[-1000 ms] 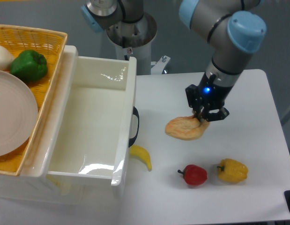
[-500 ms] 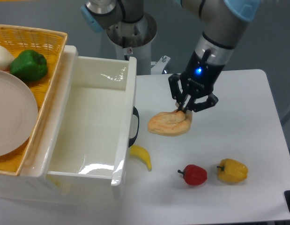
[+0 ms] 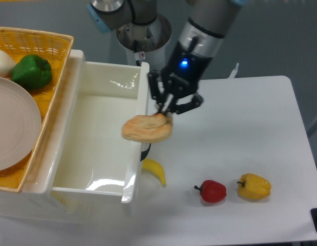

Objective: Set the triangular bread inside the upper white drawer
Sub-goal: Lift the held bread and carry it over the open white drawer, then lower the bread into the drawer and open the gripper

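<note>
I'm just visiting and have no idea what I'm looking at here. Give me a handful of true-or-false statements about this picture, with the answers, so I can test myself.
1. The gripper is holding the triangular bread in the air. True.
2. The bread already lies on the floor of the upper white drawer. False: it hangs over the drawer's right wall, not yet set down.
3. The banana lies on the table beside the drawer's front. True.
4. The red pepper sits in the yellow basket. False: it is on the table, next to the yellow pepper.
5. A green pepper is in the basket. True.
</note>
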Tool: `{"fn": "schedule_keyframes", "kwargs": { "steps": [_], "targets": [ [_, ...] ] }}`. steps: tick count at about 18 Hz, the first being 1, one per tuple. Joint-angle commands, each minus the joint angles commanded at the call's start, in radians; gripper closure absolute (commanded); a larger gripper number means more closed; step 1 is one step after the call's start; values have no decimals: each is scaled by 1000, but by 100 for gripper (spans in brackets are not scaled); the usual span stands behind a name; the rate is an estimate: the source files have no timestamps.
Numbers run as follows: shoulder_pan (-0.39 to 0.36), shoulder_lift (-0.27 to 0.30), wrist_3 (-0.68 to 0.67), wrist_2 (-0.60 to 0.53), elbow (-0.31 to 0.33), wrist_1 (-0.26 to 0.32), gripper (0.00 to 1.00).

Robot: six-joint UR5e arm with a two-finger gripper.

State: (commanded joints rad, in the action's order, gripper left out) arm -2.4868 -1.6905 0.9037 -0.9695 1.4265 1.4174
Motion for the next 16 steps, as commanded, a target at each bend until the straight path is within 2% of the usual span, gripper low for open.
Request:
{"fn": "schedule_keyframes", "kwargs": {
  "steps": [6,10,13,16],
  "targets": [
    [77,3,-35,2,77,-77,100],
    [88,0,-156,5,91,-77,100],
    [92,-5,-180,8,92,-75,100],
    [94,-5,-180,6,106,-77,88]
  ]
}}
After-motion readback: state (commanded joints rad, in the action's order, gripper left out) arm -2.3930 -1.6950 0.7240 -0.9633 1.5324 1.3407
